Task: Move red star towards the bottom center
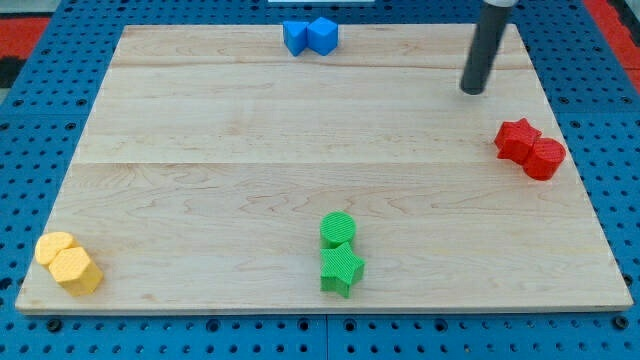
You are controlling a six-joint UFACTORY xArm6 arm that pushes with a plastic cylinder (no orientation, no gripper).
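Note:
The red star [517, 139] lies near the board's right edge, touching a red cylinder [545, 159] on its lower right. My tip [472, 91] stands on the board above and to the left of the red star, a short gap away, touching no block. The rod rises from it to the view's top edge.
A green cylinder [338, 229] and green star [340, 268] sit together at the bottom centre. Two blue blocks [309, 36] lie at the top centre. Two yellow blocks [68, 263] sit at the bottom left corner. The wooden board [200, 150] lies on a blue pegboard.

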